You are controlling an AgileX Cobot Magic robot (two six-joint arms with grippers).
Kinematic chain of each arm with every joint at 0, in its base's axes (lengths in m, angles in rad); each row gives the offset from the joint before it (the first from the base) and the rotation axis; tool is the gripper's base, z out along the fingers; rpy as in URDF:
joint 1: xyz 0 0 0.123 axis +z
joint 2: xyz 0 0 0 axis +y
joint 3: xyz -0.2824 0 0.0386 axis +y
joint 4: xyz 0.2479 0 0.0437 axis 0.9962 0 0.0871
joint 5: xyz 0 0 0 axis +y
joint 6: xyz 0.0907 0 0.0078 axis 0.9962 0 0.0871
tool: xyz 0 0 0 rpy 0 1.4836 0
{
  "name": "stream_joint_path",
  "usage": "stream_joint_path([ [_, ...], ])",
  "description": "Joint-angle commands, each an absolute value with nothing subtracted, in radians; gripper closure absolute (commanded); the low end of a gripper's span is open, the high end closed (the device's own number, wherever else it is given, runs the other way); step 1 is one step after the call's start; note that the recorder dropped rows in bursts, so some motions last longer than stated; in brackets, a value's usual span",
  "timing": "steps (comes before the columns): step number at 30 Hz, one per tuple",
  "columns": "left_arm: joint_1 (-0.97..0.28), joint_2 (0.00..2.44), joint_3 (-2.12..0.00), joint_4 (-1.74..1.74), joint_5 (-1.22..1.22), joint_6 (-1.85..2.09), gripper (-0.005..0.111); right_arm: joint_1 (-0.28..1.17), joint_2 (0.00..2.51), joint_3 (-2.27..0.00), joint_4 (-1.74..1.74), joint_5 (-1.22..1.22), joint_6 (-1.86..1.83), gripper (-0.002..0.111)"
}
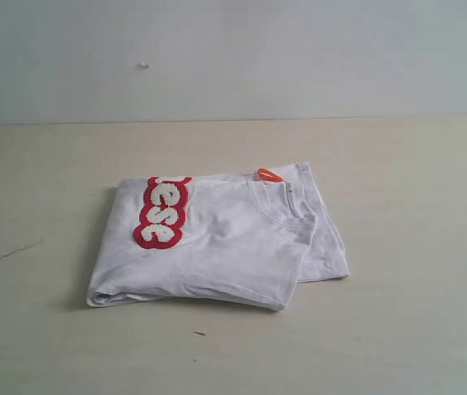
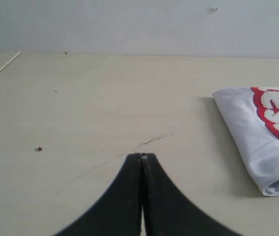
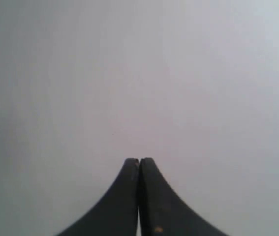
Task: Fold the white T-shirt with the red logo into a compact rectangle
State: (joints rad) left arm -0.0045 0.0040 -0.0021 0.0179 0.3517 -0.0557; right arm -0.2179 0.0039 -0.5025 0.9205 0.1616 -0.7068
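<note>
The white T-shirt (image 1: 217,247) lies folded into a compact stack in the middle of the table, collar and small orange neck tag (image 1: 268,174) on its right side. Part of the red logo (image 1: 163,212) shows on top at the left, letters "ese" readable. In the left wrist view a corner of the T-shirt (image 2: 257,142) with the logo (image 2: 277,115) lies off to one side; my left gripper (image 2: 142,156) is shut with nothing in it, above bare table, apart from the cloth. My right gripper (image 3: 139,160) is shut, facing only a blank grey wall. Neither gripper appears in the exterior view.
The pale table (image 1: 398,329) has a thin crack (image 1: 19,249) left of the shirt and a small dark speck (image 1: 198,333) in front. A grey wall (image 1: 233,58) rises behind. A tiny red crumb (image 2: 39,148) lies on the table in the left wrist view.
</note>
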Motion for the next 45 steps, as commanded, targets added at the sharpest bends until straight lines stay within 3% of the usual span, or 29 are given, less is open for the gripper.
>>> stream_joint_path([
  [1,0.000,0.000,0.000,0.013,0.352,-0.053,0.107,-0.221,0.000,-0.496,0.581,0.103,-0.525,0.108],
  [7,0.000,0.000,0.000,0.013,0.352,-0.053,0.107,-0.221,0.000,-0.496,-0.186,0.054,0.213,0.108],
  [9,0.000,0.000,0.000,0.013,0.352,-0.053,0.107,-0.221,0.000,-0.490,-0.315,0.015,0.292,0.108],
  [13,0.000,0.000,0.000,0.013,0.352,-0.053,0.107,-0.221,0.000,-0.408,-0.233,-0.158,0.154,0.108],
  [20,0.000,0.000,0.000,0.013,0.352,-0.053,0.107,-0.214,0.000,-0.271,-0.232,-0.152,0.175,0.108],
  [25,0.000,0.000,0.000,0.013,0.352,-0.053,0.107,-0.123,0.000,-0.148,-0.130,-0.149,0.021,0.108],
  [33,0.000,0.000,0.000,0.013,0.352,-0.053,0.107,-0.123,0.000,-0.005,-0.134,-0.021,0.000,0.108],
  [41,0.000,0.000,0.000,0.013,0.352,-0.053,0.107,-0.123,0.000,0.000,-0.104,0.255,0.036,0.108],
  [45,0.000,0.000,0.000,0.013,0.352,-0.053,0.107,-0.123,0.000,0.000,-0.089,0.275,0.054,0.108],
])
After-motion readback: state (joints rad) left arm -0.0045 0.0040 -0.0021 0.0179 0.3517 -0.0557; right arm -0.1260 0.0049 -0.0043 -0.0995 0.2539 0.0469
